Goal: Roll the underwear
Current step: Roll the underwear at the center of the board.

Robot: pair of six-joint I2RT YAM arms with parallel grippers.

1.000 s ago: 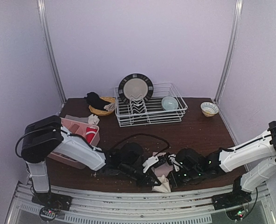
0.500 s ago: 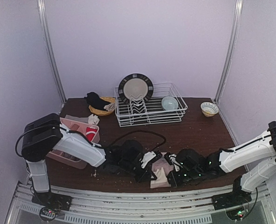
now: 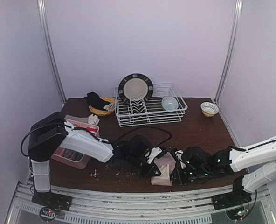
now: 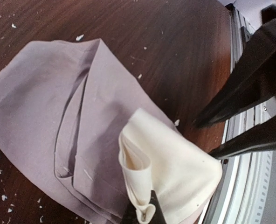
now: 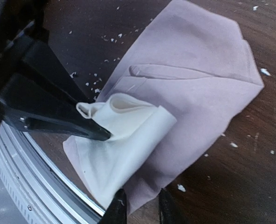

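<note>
The table (image 3: pixel 198 135) carries the mauve underwear (image 3: pixel 165 165) at its 6 o'clock edge, lying mostly flat. The left tool (image 4: pixel 142 212), clamped tight, pinches the cream lining (image 4: pixel 175 163) and lifts it, I judge, to start the roll. The right tool (image 5: pixel 140 207), fingers (image 5: pixel 118 210) slightly parted, straddles the near hem, apparently gripping nothing; the frame cuts its fingers off.

- We see the underwear (image 4: pixel 58 116) in plain dusty mauve, with a cream-white layer folded up from it.
- The counter (image 3: pixel 198 130) is dark reddish-brown wood grain, flecked with white crumbs.
- The plate (image 3: pixel 135 87) has a cream centre and a black-and-white striped rim.
- The dish rack (image 3: pixel 149 116) is white wire; the bowl (image 3: pixel 169 102) in it is pale blue-green.
- We see a black cloth (image 3: pixel 96 99) on a yellow dish (image 3: pixel 103 111).
- The bin (image 3: pixel 75 158) is pink.
- The left arm (image 3: pixel 86 145) and right arm (image 3: pixel 254 156) are white, turning black toward the wrists.
</note>
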